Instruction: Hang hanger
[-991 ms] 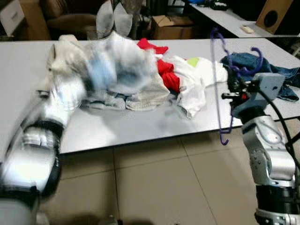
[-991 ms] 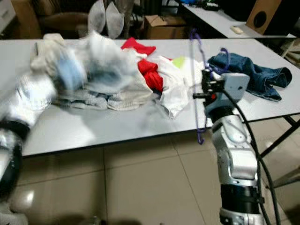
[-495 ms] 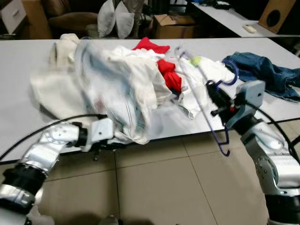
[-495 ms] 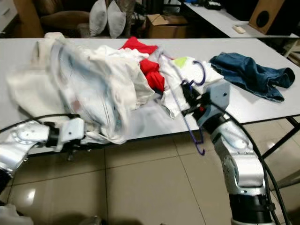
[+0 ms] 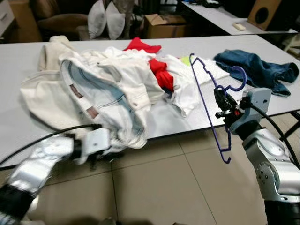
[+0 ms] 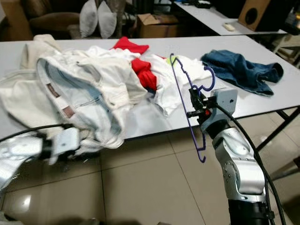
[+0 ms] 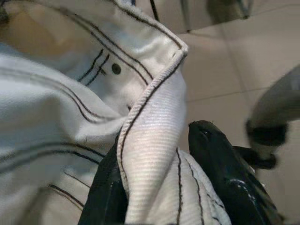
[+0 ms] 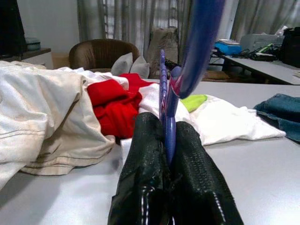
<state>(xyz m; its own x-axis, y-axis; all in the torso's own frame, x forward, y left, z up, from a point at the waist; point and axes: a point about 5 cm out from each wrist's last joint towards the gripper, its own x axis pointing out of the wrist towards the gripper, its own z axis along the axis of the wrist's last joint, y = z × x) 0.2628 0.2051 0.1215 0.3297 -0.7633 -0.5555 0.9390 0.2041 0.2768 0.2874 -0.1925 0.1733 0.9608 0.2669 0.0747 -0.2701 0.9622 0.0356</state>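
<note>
Closest to me, the left gripper [image 5: 110, 151] hangs low in front of the table edge, its fingers [image 7: 220, 164] pinched on the waistband seam of a pair of white jeans [image 5: 110, 91]. Most of that garment is draped up over the table [image 5: 187, 119], with one end pulled off the edge down toward the gripper.

Off to that gripper's right, a bit higher, the right gripper [image 6: 196, 107] is clamped tight on the purple hanger [image 5: 208, 105], squeezing the wire just under the hook. The hanger stands roughly upright in the air, hook curling up above the fingers, one shoulder tip dangling below them over the floor tiles [image 5: 154, 187].

So as I read it, both pieces are picked up but nothing's threaded yet: hanger and jeans are well apart. Getting the jeans on and finding somewhere to hang it is all left.

Beyond the grippers there's a cream garment [image 5: 42, 93], red clothes [image 5: 161, 75], a white top [image 5: 187, 86], and blue denim [image 5: 258, 68] further out past the hanger.
</note>
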